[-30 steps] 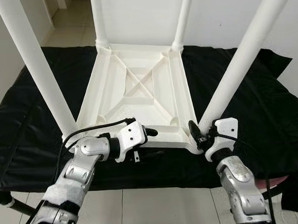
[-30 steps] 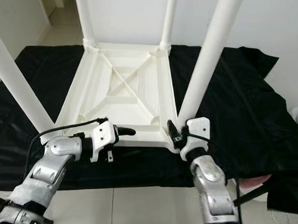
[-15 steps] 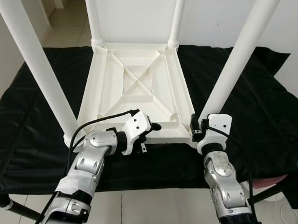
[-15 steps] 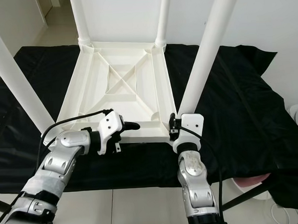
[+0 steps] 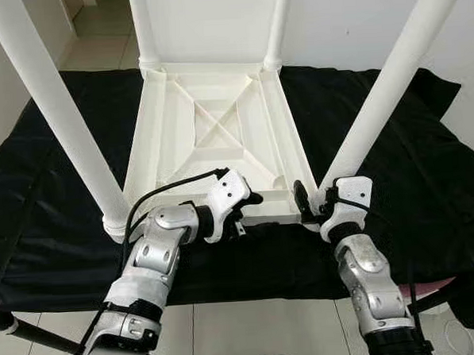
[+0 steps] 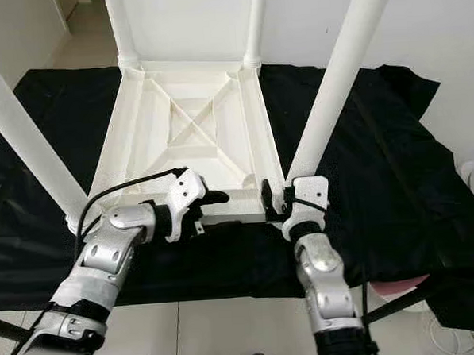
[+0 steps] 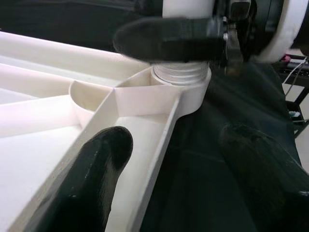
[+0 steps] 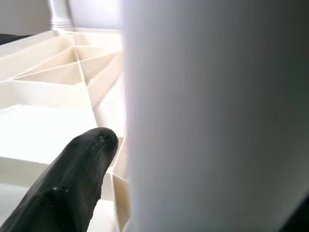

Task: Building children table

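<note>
White children's table (image 5: 219, 139) lies upside down on a black cloth (image 5: 55, 187), ribbed underside up, four legs pointing upward. Near right leg (image 5: 384, 98) rises from its corner socket; threads show at the base in the left wrist view.

Right gripper (image 5: 312, 209) is open around the base of that leg, one finger (image 8: 72, 183) inboard with a gap to it. Left gripper (image 5: 251, 212) straddles the near frame rail (image 7: 154, 140), one finger (image 7: 91, 169) inside the tray, the other outside; fingers spread, grasping nothing.

Judgement: leg is being seated or tightened.

Risks:
- Gripper sits low on a long leg; a tilted twist could cross-thread it.
- Smooth plastic; fingers may slip.
- Tabletop could slide on the cloth unless the left braces it.
</note>
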{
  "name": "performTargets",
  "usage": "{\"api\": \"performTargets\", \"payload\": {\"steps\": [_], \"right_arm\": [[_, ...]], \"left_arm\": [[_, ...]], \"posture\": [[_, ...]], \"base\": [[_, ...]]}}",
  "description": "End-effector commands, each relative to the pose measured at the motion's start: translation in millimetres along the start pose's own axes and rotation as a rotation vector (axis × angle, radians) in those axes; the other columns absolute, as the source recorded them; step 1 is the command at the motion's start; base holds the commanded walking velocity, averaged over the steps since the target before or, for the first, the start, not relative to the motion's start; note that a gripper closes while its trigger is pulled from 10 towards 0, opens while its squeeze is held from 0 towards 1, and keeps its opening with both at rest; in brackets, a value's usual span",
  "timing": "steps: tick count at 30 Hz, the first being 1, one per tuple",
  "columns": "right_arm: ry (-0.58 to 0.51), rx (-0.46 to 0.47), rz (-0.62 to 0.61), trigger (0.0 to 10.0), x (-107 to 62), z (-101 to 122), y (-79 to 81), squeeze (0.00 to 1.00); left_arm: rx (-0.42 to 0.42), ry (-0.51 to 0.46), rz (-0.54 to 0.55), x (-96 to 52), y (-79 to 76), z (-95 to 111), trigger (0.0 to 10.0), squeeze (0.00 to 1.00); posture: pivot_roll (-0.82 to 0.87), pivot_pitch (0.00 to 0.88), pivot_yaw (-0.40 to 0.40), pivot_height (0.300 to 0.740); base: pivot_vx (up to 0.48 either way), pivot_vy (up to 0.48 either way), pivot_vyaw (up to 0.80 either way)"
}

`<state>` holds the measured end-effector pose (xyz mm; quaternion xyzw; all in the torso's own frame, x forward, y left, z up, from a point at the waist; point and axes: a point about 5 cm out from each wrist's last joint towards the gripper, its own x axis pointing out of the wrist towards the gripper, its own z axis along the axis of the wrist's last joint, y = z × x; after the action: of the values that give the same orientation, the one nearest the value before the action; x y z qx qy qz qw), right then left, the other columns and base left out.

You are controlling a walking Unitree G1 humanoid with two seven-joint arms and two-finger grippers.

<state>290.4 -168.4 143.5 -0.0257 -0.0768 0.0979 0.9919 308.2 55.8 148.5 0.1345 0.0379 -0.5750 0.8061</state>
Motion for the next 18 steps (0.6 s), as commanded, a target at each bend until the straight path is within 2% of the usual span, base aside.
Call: {"api": "performTargets", "payload": {"steps": [1, 3, 7, 8, 14, 15, 16, 17, 18], "right_arm": [[0.005, 0.004, 0.051, 10.0, -0.1, -2, -2.3, 0.0], [-0.006, -0.035, 0.211, 10.0, -2.5, 1, -5.2, 0.0], [-0.005, -0.046, 0.301, 10.0, -3.5, 2, -8.5, 0.0], [0.002, -0.062, 0.368, 10.0, -4.8, 4, -11.1, 0.0], [0.022, -0.087, 0.444, 10.0, -3.0, 4, -20.4, 0.0], [0.029, -0.094, 0.464, 7.6, -2.5, 4, -24.0, 0.0], [0.029, -0.094, 0.464, 7.6, -2.5, 4, -24.0, 0.0], [0.036, -0.097, 0.493, 4.2, -1.8, 4, -29.5, 0.0], [0.041, -0.094, 0.504, 4.2, -2.0, 3, -31.2, 0.0]], "left_arm": [[-0.018, 0.019, 0.443, -6.1, 18.6, -5, 10.0, 0.0], [-0.014, 0.014, 0.421, -8.0, 13.6, -4, 10.0, 0.0], [0.017, -0.003, 0.365, -9.5, 5.9, -2, 10.0, 0.0], [0.001, -0.012, 0.348, -11.4, 2.7, -2, 10.0, 0.0], [0.011, -0.022, 0.331, -14.2, -2.0, -1, 10.0, 0.0], [0.023, -0.026, 0.316, -14.9, -4.7, -1, 10.0, 0.0], [0.023, -0.026, 0.316, -14.9, -4.7, -1, 10.0, 0.0], [0.02, -0.042, 0.289, -15.6, -9.3, 1, 10.0, 0.0], [0.025, -0.051, 0.275, -15.6, -11.8, 2, 10.0, 0.0]], "posture": [[-0.06, 0.06, -0.031, 0.74], [-0.06, 0.057, -0.031, 0.74], [-0.06, 0.052, -0.031, 0.74], [-0.06, 0.052, -0.033, 0.74], [-0.06, 0.044, -0.036, 0.74], [-0.05, 0.04, -0.04, 0.74], [-0.05, 0.04, -0.04, 0.74], [-0.05, 0.035, -0.043, 0.74], [-0.05, 0.035, -0.043, 0.74]], "base": [[0.0, 0.0, 0.0], [0.0, 0.0, 0.0], [0.0, 0.0, 0.0], [0.0, 0.0, 0.0], [0.0, 0.0, 0.0], [0.0, 0.0, 0.0], [0.0, 0.0, 0.0], [0.0, 0.0, 0.0], [0.0, 0.0, 0.0]]}}
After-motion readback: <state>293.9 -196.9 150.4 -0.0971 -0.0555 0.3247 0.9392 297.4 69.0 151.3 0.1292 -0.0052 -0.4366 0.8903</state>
